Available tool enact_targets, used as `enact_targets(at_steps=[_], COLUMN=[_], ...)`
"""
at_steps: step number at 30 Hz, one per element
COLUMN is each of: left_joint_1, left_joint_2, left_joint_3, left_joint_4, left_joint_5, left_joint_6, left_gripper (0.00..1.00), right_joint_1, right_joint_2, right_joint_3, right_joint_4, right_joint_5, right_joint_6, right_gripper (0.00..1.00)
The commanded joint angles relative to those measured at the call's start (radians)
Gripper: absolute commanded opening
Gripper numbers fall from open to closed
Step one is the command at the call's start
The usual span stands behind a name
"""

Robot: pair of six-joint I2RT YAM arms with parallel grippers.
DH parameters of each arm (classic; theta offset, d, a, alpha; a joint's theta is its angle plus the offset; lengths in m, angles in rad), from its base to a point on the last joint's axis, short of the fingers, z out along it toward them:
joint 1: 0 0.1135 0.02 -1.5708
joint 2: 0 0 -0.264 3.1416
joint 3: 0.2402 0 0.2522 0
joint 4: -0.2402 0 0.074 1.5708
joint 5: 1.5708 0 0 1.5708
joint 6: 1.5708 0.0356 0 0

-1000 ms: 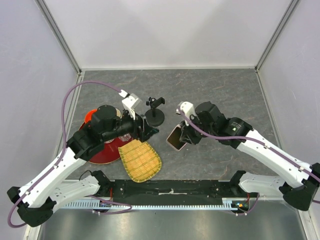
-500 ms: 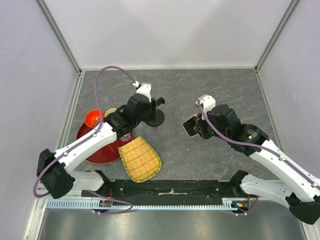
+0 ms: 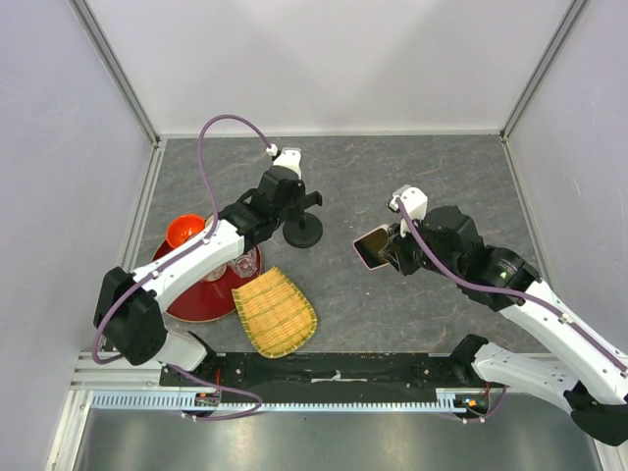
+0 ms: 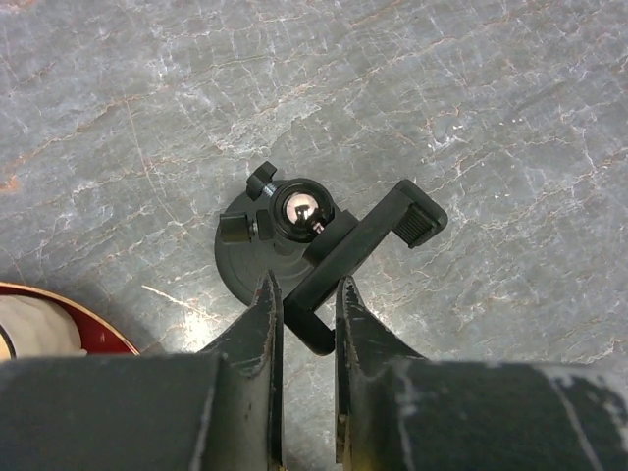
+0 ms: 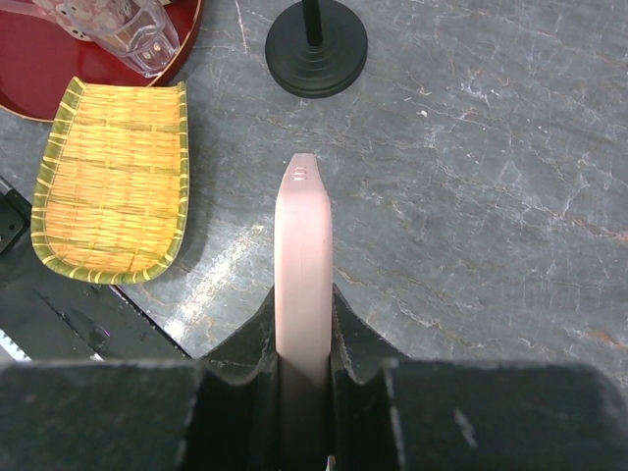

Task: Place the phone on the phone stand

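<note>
Left gripper [image 4: 306, 285]: your jaws nipped onto stand [image 4: 294, 211] bracket. Right gripper [image 5: 302, 294]: clamped tight on phone [image 5: 302, 226], edge up, right of stand, apart. Tray [image 3: 276, 314]: nearside of stand.

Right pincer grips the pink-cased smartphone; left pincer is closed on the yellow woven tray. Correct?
No. The left pincer is closed on the black phone stand's clamp bracket, not the yellow woven tray; the left wrist view shows it. The right pincer does grip the pink-cased smartphone.
</note>
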Motion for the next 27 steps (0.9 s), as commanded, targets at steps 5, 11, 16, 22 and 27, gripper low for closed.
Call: enact_targets(at_steps=[5, 11, 16, 22, 27], left_joint_1=[0.038, 0.089, 0.106, 0.106, 0.106], left_joint_2=[-0.047, -0.092, -0.070, -0.046, -0.138], left_joint_3=[0.008, 0.021, 0.043, 0.064, 0.012], left_joint_4=[0.028, -0.051, -0.154, -0.210, -0.118], left_joint_5=[0.295, 0.665, 0.806, 0.747, 0.722], left_joint_6=[0.168, 0.348, 0.504, 0.592, 0.503], left_gripper=[0.02, 0.02, 0.02, 0.33, 0.93], right_joint_1=[-0.001, -0.001, -0.001, 0.000, -0.001], right_joint_2=[0.029, 0.079, 0.098, 0.118, 0.119], right_joint_3=[0.100, 0.140, 0.170, 0.190, 0.192], right_joint_4=[0.065, 0.069, 0.080, 0.086, 0.097], right_joint_5=[-0.022, -0.113, -0.154, -0.223, -0.226], right_joint_6=[-0.049, -0.068, -0.063, -0.057, -0.052], right_gripper=[0.00, 0.00, 0.00, 0.00, 0.00])
